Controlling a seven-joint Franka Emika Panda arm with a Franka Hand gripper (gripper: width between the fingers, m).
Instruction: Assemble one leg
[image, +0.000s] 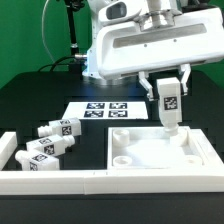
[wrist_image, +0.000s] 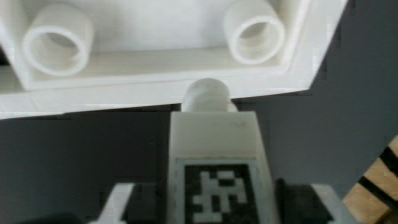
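My gripper (image: 169, 88) is shut on a white square-section leg (image: 170, 107) with a black-and-white tag, holding it upright with its peg end down, just above the far right part of the large flat white square panel (image: 150, 150). In the wrist view the leg (wrist_image: 217, 150) runs out from between my fingers (wrist_image: 125, 200), its rounded peg tip near the panel's edge (wrist_image: 107, 98), below two round corner sockets (wrist_image: 256, 38). Three more legs (image: 50, 140) lie on the table at the exterior view's left.
The marker board (image: 100, 110) lies flat behind the panel. A white L-shaped fence (image: 60, 182) runs along the front and left of the work area. The arm's large white body (image: 140, 45) hangs above the scene.
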